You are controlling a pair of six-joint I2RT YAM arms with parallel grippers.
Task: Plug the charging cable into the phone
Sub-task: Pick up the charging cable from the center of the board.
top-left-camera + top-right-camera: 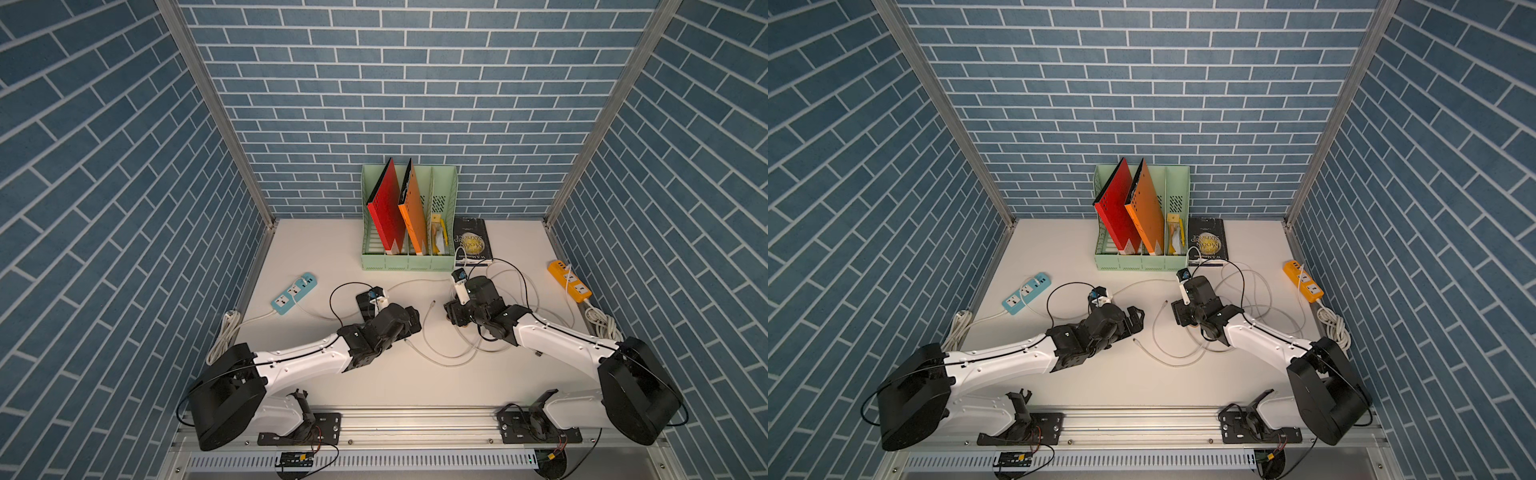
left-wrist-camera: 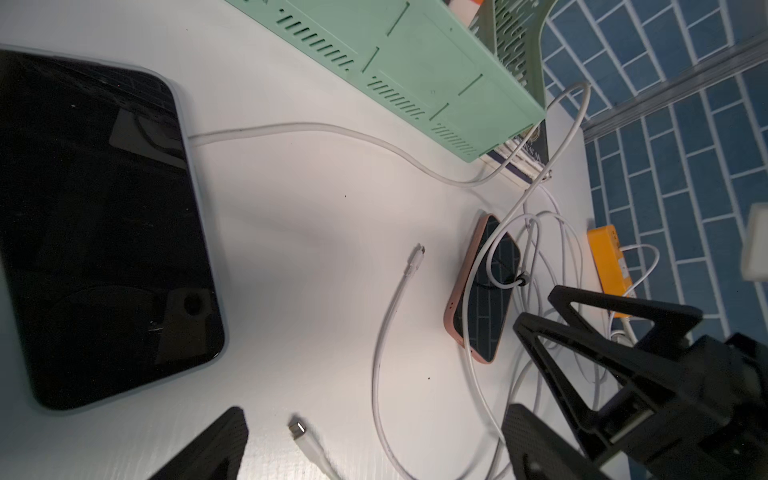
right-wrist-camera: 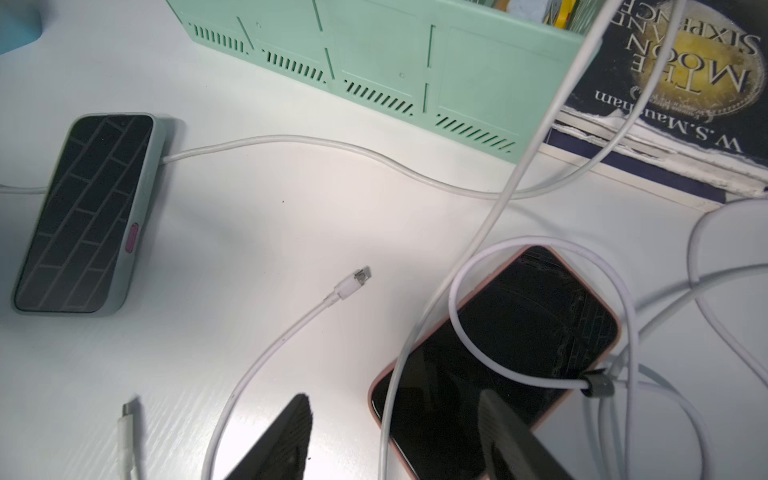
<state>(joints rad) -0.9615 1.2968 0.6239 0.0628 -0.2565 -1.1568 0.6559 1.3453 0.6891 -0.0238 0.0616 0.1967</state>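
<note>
Charging cable lies loose on the desk, plug pointing at the green file rack. Just beside it, the pink-cased phone lies screen-up, roughly parallel. Left hand and right hand gape empty.

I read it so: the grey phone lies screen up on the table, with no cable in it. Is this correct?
Yes. A white cable runs under the grey phone and isn't plugged in, as the right wrist view shows. The phone does lie screen up on the table.
</note>
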